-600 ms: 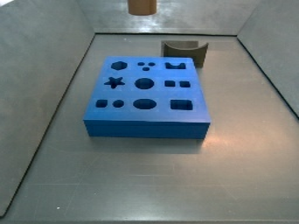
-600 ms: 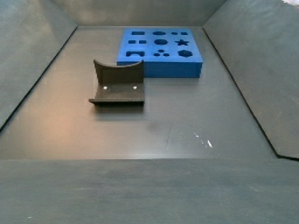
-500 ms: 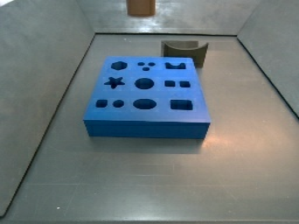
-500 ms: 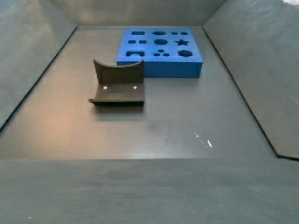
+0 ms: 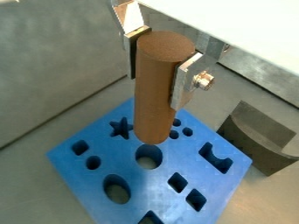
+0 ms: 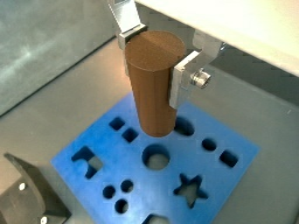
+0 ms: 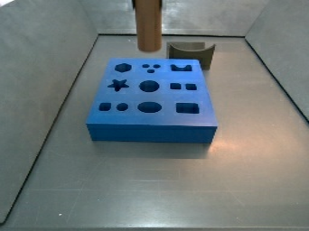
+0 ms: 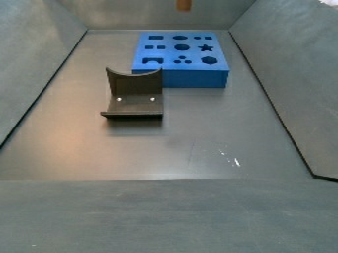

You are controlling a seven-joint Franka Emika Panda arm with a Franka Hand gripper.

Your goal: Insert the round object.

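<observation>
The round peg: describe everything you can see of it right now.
The round peg is a plain brown, wood-like cylinder, tall and slim, with a flat top. It hangs upright, clamped between the silver fingers of the hand, one plate on each side near its top. Its lower end is clear of the blue block, above the round hole in both wrist views. In a side view only its lower part shows, above the block's far edge. Nothing else touches it.

Light: even, soft, moderately bright.
Glare: pale sheen on the grey floor (image 7: 241, 135) in both side views.
Focus: wrist views slightly soft, side views low-resolution.
</observation>
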